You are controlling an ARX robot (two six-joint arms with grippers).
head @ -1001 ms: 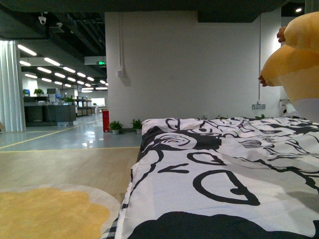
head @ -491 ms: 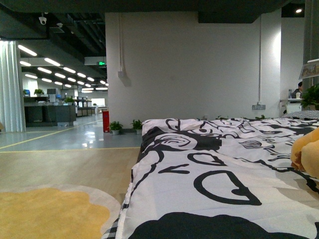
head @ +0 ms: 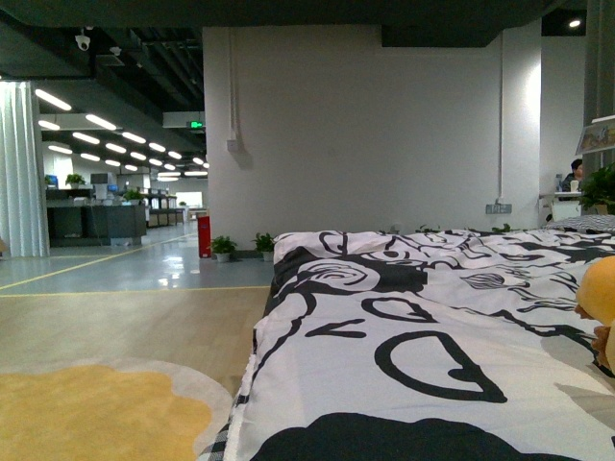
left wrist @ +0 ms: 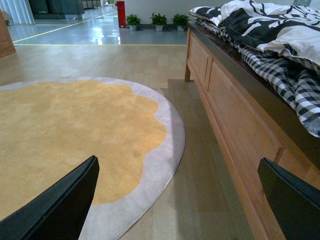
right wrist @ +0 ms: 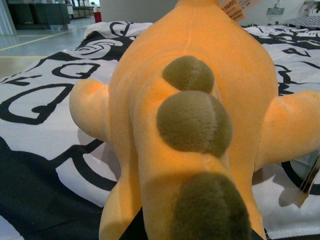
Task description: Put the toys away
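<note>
The plush toy [right wrist: 195,100] is orange-yellow with olive-brown bumps along its back and stubby limbs. It fills the right wrist view, lying low over the black-and-white bed cover [right wrist: 45,115]. My right gripper is shut on the plush toy; its black fingertips show at the bottom edge, on either side of the toy's bumpy tail. In the front view only a sliver of the plush toy [head: 602,305] shows at the right edge, on the bed. My left gripper [left wrist: 185,200] is open and empty, low above the wooden floor beside the bed frame [left wrist: 235,115].
A round yellow rug with a grey border [left wrist: 75,135] lies on the floor left of the bed; it also shows in the front view [head: 96,408]. A checked blanket [left wrist: 295,85] hangs over the bed's side. A white wall [head: 365,134] stands behind the bed.
The plush toy has come down from high at the right edge of the front view to the bed's level and has slid further right, almost out of view.
</note>
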